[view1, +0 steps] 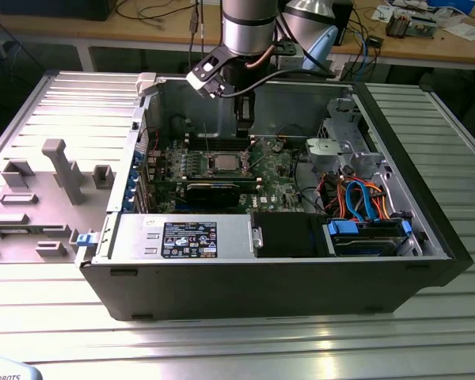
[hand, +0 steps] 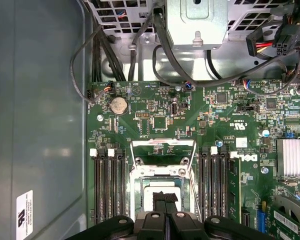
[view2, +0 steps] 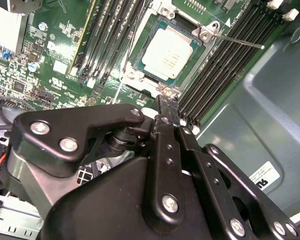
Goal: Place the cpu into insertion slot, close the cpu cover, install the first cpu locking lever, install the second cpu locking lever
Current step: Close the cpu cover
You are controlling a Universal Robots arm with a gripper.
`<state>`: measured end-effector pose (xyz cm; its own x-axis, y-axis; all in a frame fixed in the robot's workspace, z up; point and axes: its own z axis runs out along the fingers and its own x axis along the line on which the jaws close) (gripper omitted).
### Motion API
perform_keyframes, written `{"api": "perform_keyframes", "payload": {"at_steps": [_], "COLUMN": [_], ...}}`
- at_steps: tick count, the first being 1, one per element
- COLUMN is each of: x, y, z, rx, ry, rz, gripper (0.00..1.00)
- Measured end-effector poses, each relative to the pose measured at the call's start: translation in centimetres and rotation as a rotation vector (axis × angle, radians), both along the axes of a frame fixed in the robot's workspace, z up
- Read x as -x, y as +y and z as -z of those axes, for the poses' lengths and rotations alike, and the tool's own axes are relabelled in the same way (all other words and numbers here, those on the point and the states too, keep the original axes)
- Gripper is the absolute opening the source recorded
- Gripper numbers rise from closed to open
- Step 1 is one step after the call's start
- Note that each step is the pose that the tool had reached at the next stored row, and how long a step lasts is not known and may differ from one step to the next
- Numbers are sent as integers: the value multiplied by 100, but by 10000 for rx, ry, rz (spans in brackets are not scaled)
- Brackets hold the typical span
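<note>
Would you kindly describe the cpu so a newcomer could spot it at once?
Look inside the open computer case at the green motherboard. Between two banks of black memory slots, the cpu is the only pale silver square.

The exterior view sits high up and far back. It looks down into the open computer case (view1: 261, 285) on the bench (view1: 222, 348), with the arm (view1: 249, 28) coming in from the far side. The first wrist view rides on the arm and looks straight down at the green board (hand: 155, 107) from closer in, with the tip of the tool (hand: 165, 201) poking into the picture. The second wrist view is the nearest one. It looks at a slant past the tool's black parts, down at the cpu (view2: 170, 52) in the insertion slot (view2: 133, 76). All three views share that slot and the long memory slots (view2: 225, 65) beside it.
</note>
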<state>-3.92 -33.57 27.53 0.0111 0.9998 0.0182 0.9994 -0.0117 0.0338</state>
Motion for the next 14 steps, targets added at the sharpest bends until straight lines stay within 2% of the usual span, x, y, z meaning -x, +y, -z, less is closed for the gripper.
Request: {"api": "perform_keyframes", "payload": {"at_steps": [4, 7, 14], "x": [-6, -33, -79], "y": [0, 0, 0], "z": [0, 0, 0], "rx": [0, 1, 10], "ry": [13, 102, 200], "rz": [-3, 0, 0], "gripper": [11, 11, 11]}}
